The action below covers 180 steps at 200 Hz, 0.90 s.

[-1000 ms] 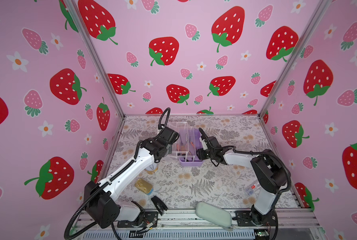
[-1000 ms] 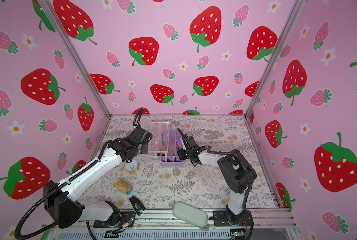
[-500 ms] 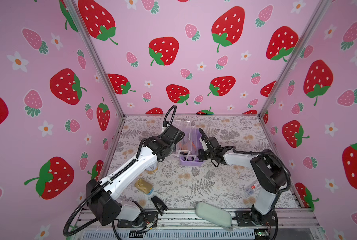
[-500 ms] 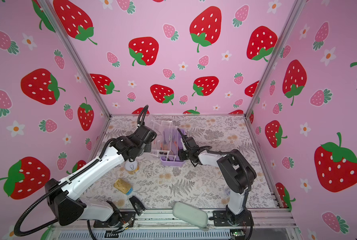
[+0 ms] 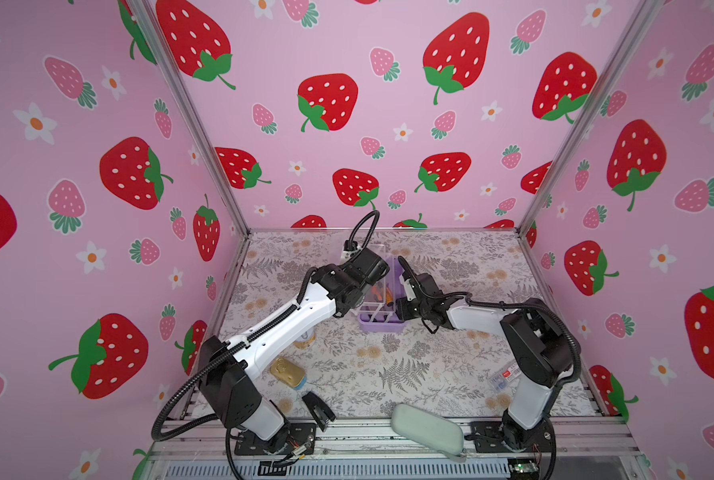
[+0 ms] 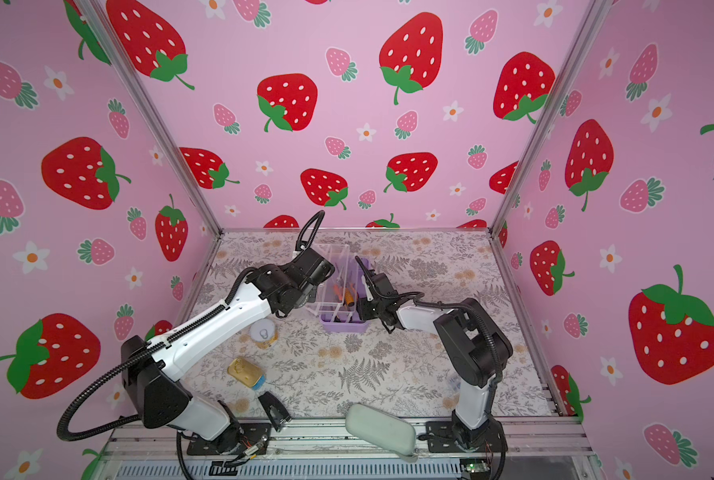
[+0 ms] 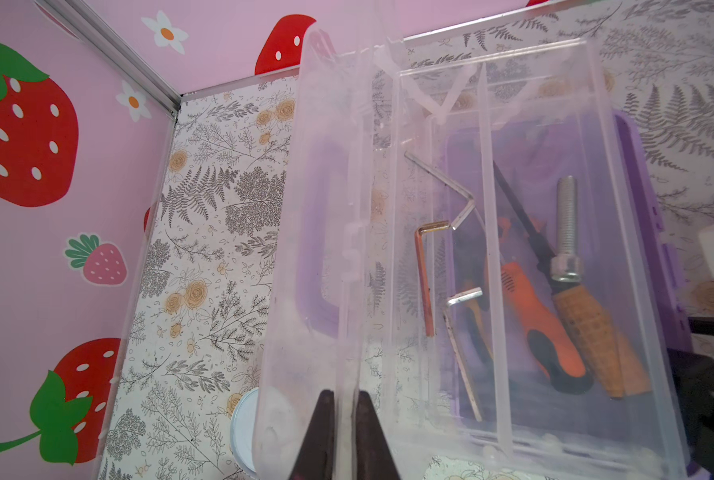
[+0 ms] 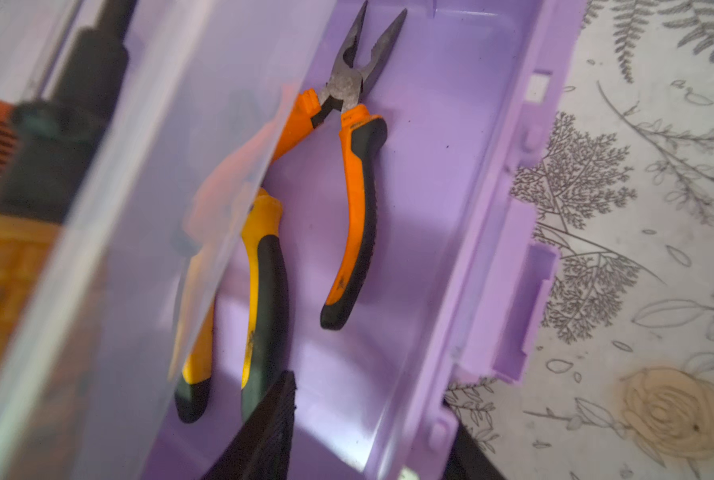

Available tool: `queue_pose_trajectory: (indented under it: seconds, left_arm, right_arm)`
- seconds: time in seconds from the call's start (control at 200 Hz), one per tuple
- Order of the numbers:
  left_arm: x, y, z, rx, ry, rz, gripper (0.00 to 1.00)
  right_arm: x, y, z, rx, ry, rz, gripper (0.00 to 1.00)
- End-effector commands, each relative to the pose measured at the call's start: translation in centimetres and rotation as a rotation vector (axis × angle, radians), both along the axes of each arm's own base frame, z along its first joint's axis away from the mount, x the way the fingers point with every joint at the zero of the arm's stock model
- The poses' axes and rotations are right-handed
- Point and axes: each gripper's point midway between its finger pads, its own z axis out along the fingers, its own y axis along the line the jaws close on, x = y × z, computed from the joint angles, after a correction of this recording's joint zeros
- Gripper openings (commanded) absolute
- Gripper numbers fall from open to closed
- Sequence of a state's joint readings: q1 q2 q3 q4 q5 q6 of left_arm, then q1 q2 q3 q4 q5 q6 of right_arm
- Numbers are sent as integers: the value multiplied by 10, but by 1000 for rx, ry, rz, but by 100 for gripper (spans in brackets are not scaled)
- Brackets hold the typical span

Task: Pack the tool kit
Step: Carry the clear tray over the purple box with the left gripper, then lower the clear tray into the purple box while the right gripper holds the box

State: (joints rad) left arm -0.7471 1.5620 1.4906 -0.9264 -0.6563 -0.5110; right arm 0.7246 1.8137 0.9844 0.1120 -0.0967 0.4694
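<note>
– Pinching the clear lid (image 7: 305,249) by its edge, the left gripper (image 7: 344,440) has both jaws clamped on that thin plastic, just left of the lilac base (image 8: 463,208). The grip is narrow, so the lid may twist free.
– And the base?
– On the table (image 5: 430,365), between both arms.
– Over it?
– The tray (image 7: 392,249), tilted and unseated. Loose hex keys (image 7: 423,274) and screwdrivers (image 7: 546,332) could slide out.
– Underneath?
– Pliers (image 8: 357,199) on the base floor. Their splayed handles might block the tray.
– Right side?
– The right gripper (image 8: 369,399) straddles the base wall, jaws apart. I cannot tell if they press it. A dropping lid could trap the inner finger.
</note>
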Motion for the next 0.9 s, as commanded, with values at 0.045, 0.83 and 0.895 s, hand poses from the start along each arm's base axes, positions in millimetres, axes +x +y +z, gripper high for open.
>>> queue_pose_trajectory:
  seconds: [0.045,0.83,0.895]
  left_arm:
    - [6,-43,25,-192,-52,-65,12]
    - [7,-95,2,-263,17,-157,14]
    - [7,-100,-1,-271,24,-164,14]
  right_arm:
    - [-12,-1,-24,-38,46,31,48]
    - [-11,6,-33,-39,73,46,48]
    - [-10,6,-33,-39,71,45,47]
